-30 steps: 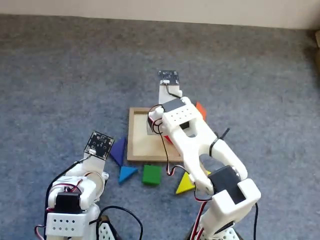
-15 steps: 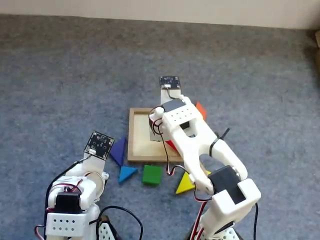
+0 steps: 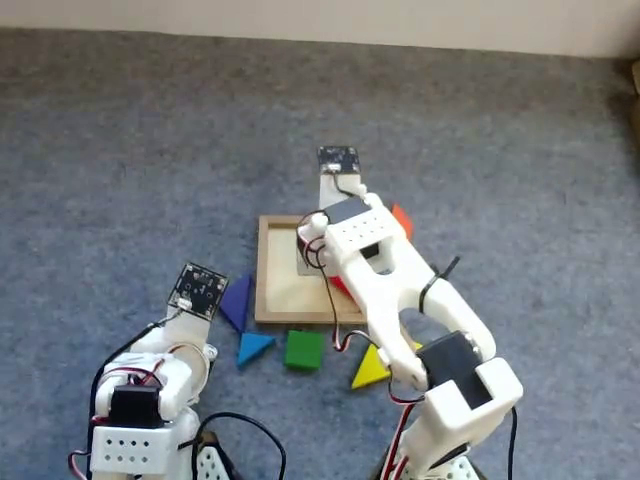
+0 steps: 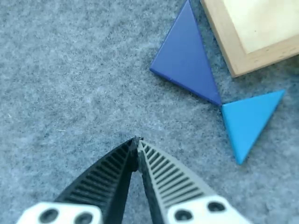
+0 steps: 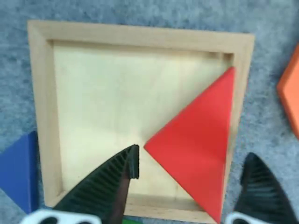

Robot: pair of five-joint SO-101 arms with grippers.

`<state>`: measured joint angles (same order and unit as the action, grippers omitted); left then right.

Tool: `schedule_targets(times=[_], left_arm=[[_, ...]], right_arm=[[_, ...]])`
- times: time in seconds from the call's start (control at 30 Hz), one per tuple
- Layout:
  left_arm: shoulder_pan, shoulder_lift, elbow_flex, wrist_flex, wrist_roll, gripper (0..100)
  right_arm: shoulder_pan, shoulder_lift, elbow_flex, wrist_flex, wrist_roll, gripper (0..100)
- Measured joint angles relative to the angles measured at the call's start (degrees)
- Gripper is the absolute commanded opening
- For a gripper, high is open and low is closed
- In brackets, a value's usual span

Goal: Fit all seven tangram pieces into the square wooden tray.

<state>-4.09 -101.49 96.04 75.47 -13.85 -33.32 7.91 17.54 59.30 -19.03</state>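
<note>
Right fingers spread apart over red triangle inside wooden tray at frame centre, left fingers pressed together near dark blue triangle

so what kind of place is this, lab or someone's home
Hard to say which; it looks like a small indoor robot practice setup. A grey carpet-like surface runs to a pale wall strip, and a square wooden tray lies on it with a green square tangram piece loose beside it.
</note>
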Motion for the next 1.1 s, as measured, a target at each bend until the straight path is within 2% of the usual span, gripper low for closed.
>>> schedule_targets(times=[0.27, 0.5, 0.6, 0.8, 0.93, 1.1], left_arm=[[0.0, 0.0, 0.0, 0.0, 0.0, 1], [0.0, 0.0, 0.0, 0.0, 0.0, 1], [0.0, 0.0, 0.0, 0.0, 0.0, 1], [0.0, 0.0, 0.0, 0.0, 0.0, 1], [0.0, 0.0, 0.0, 0.0, 0.0, 1], [0.0, 0.0, 0.0, 0.0, 0.0, 1]], right_arm=[[0.0, 0.0, 0.0, 0.4, 0.4, 35.5], [0.0, 0.1, -7.1, 6.9, 4.7, 17.8], [0.0, 0.0, -9.2, 9.2, 4.7, 13.3], [2.2, 0.0, -9.3, 11.4, 12.4, 5.8], [3.7, 0.0, -6.2, 9.7, 13.8, 5.8], [3.6, 0.0, 0.7, 2.1, 14.0, 5.7]])
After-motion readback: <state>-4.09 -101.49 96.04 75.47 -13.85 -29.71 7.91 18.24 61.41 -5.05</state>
